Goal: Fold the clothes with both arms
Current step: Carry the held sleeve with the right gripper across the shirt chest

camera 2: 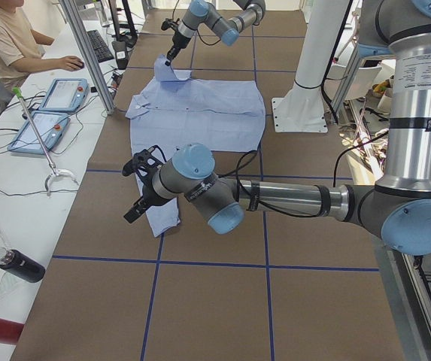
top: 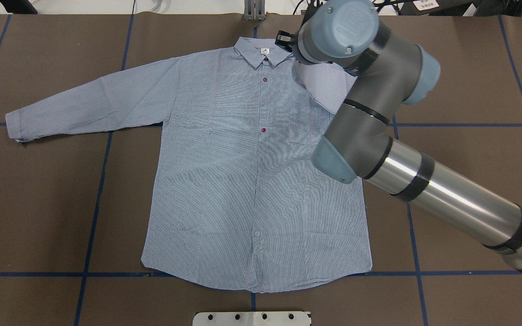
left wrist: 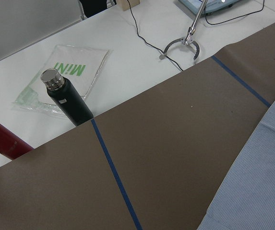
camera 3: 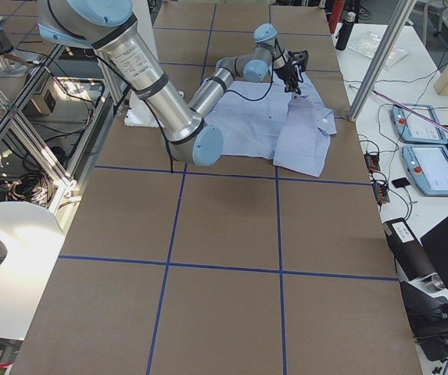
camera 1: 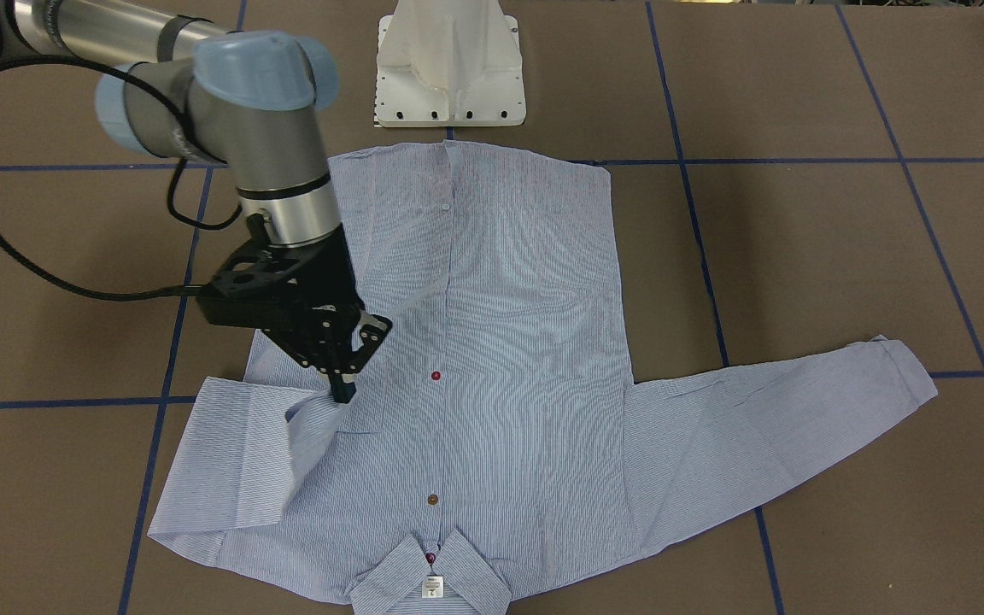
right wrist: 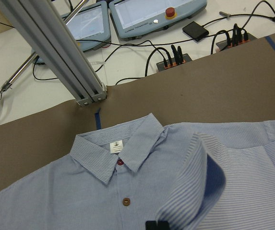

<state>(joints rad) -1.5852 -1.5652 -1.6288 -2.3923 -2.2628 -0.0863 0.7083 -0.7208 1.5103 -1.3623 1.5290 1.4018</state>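
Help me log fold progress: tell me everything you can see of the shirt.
The shirt is light blue-and-white, finely striped woven cloth, buttoned with dark red and brown buttons. It lies front-up and flat on the brown table. Its collar, with a white label, points away from the robot. One sleeve lies stretched outward. The other sleeve is folded back toward the chest, pinched by the right tool.

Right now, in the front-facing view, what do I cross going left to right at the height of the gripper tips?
folded sleeve → right gripper, pinching that sleeve's end → dark red button on the shirt front → outstretched sleeve cuff
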